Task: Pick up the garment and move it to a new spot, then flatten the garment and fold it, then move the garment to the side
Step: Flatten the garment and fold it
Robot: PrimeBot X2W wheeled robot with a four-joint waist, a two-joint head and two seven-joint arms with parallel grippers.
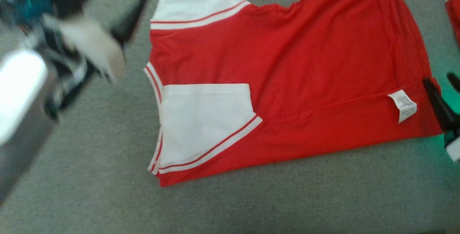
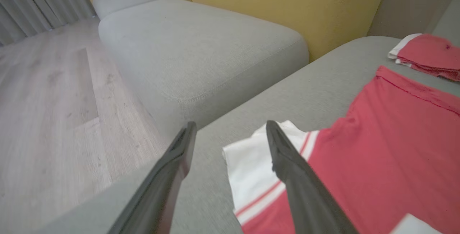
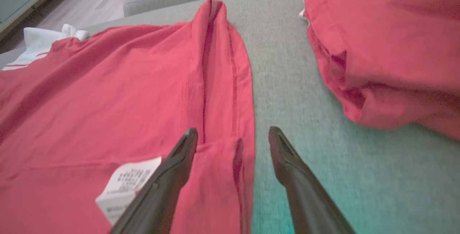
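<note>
The wooden floor (image 2: 46, 101) lay at the far left in the left wrist view, with a second grey seat (image 2: 201, 47) past it against a yellow backrest (image 2: 287, 4). The left gripper (image 2: 230, 126) hung over the left edge of the grey sofa cushion (image 1: 90, 176). Its jaws stood apart and held nothing. One finger was over bare cushion and the other over the upper white sleeve (image 2: 251, 162). In the head view that arm was blurred.

A wide strip of bare cushion ran between that edge and the garment (image 1: 287, 65). The garment lay flat in the middle of the cushion, collar end to the left and hem to the right. The other white sleeve (image 1: 205, 119) was folded in over the red body. The garment's near edge ran slantwise and left open cushion along the whole front. Its far sleeve met the head view's top border.

A white care label (image 1: 402, 105) sat near the hem's near corner. The right gripper (image 3: 233, 133) was just beside it with its jaws apart and unclamped. One finger was above the label and the other over bare cushion, with the hem edge below the gap.

A narrow grey lane separated the hem from a second red garment (image 3: 388, 47), bunched at the far right.
</note>
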